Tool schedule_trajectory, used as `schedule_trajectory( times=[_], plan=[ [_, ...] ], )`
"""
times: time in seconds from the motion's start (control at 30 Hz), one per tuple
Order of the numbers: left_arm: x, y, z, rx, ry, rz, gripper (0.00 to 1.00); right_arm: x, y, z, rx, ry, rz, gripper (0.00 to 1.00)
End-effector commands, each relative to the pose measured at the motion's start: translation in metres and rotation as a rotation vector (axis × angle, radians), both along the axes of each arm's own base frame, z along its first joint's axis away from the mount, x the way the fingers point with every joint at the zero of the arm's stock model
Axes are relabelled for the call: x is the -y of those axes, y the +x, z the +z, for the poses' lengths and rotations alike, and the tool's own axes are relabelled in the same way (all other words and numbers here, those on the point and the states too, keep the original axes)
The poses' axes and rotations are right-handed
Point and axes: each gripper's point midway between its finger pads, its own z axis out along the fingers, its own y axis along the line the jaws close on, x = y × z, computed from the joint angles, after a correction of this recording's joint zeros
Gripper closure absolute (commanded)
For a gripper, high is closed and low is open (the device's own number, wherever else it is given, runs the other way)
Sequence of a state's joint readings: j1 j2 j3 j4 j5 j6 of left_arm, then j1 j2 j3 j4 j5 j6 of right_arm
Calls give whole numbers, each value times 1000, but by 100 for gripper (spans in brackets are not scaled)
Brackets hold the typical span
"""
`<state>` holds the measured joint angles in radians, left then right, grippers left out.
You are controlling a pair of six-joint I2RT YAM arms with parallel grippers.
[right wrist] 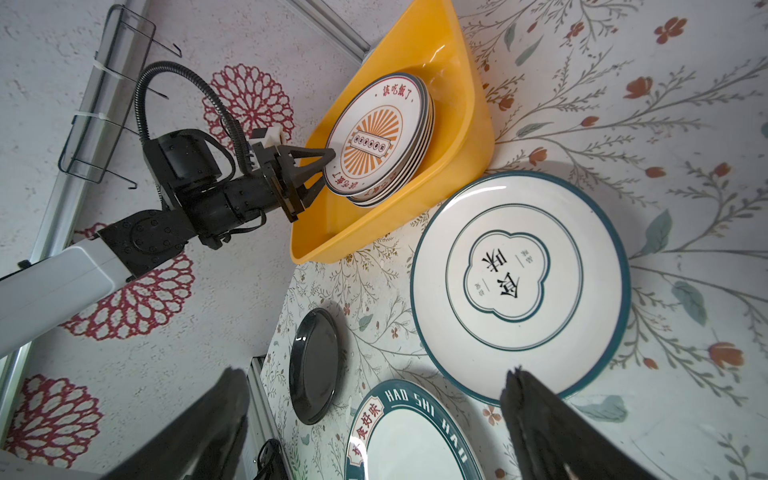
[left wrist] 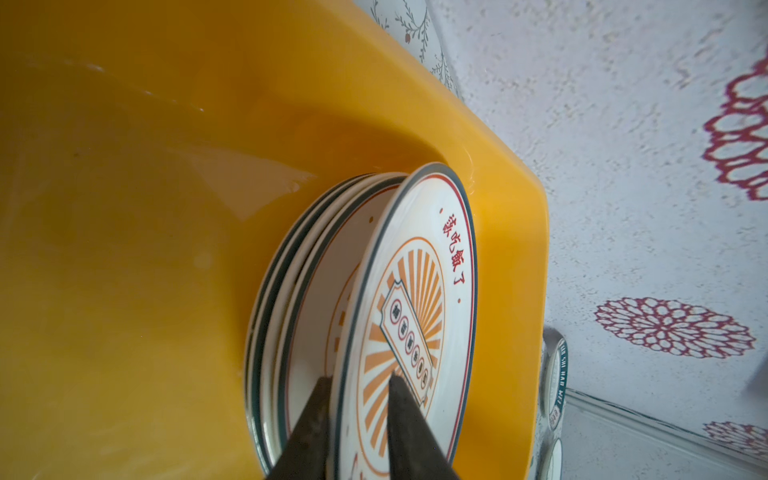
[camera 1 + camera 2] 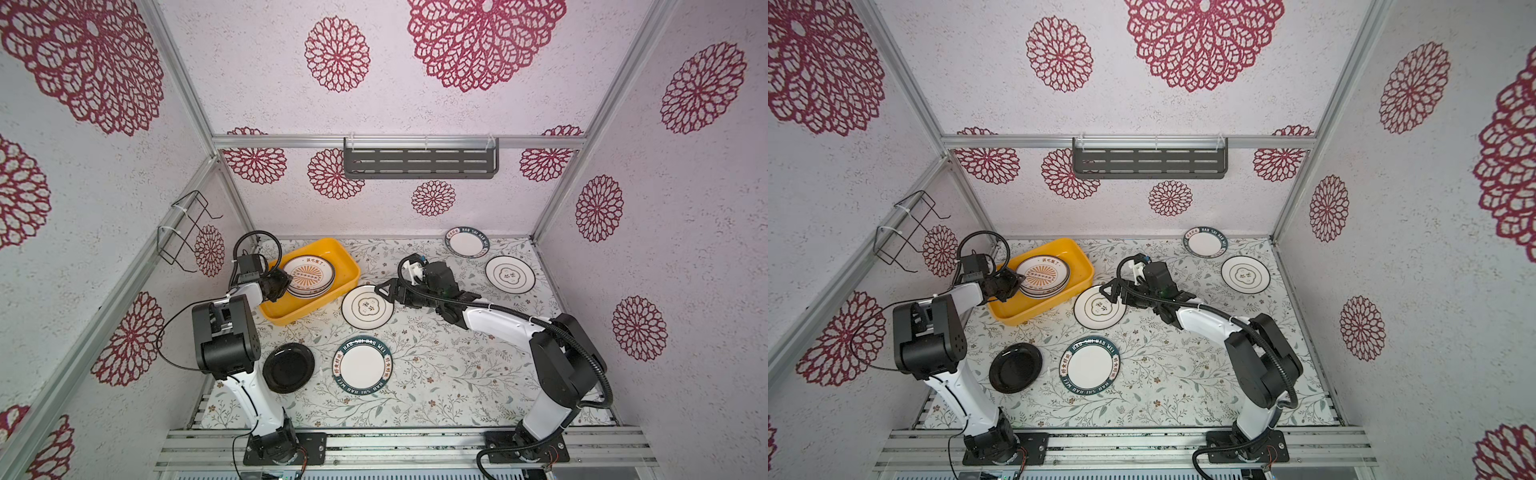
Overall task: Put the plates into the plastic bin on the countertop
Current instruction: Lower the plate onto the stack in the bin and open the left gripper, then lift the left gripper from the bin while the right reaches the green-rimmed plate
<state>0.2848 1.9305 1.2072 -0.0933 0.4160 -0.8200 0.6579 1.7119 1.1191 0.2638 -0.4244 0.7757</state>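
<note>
My left pincer [image 2: 359, 377] reaches over the wall of the yellow plastic bin [image 3: 345, 266], one finger under the rim of the top sunburst plate [image 2: 415, 291] and one on its printed face. That plate sits tipped, its near edge raised off the stack below. I judge this is because my lower finger lies between it and the next plate. Whether I am pinching it or only bracketing it, the views do not settle. I take this for the setting-down step, with the plate laid on the pile so the other end of the bin remains free. My right pincer [image 1: 376, 373] stands wide and empty, low over the near flower-outline plate [image 1: 515, 274], which lies flat on the countertop [image 3: 436, 374] just beside the bin. One finger is over its rim, I think because a flat plate can only be gripped by its edge. Counting: one bin, holding one stack of at least four plates by their rims, though I cannot fix the number. The top plate is a sunburst and the one beneath shows orange too. On the countertop lie five plates, all flat and apart: the near flower-outline plate and a far flower-outline plate [image 3: 510, 274], a front teal-lettered plate [image 3: 362, 365] and a back teal-lettered plate [image 3: 467, 242], and one smaller glossy black plate [image 3: 288, 368].
</note>
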Motion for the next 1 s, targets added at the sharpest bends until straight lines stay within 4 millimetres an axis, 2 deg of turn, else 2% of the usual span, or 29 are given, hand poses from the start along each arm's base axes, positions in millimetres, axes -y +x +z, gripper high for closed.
schedule_trajectory(
  times=[0.0, 0.23, 0.53, 0.7, 0.83, 0.97],
  plan=[
    [5, 6, 9, 27, 17, -29, 66, 3, 3, 41, 104, 34, -7, 1],
    [2, 0, 20, 23, 54, -32, 46, 4, 5, 40, 104, 29, -19, 1],
    [5, -9, 30, 18, 82, -47, 35, 7, 5, 42, 111, 25, -27, 1],
    [10, -16, 40, 19, 122, -63, 26, 16, 4, 41, 126, -20, -46, 1],
    [17, -22, 56, 45, 162, -80, 18, 25, 0, 39, 130, -57, -64, 1],
    [31, -29, 84, 112, 213, -102, 12, 33, -8, 34, 122, -59, -80, 1]
  ],
)
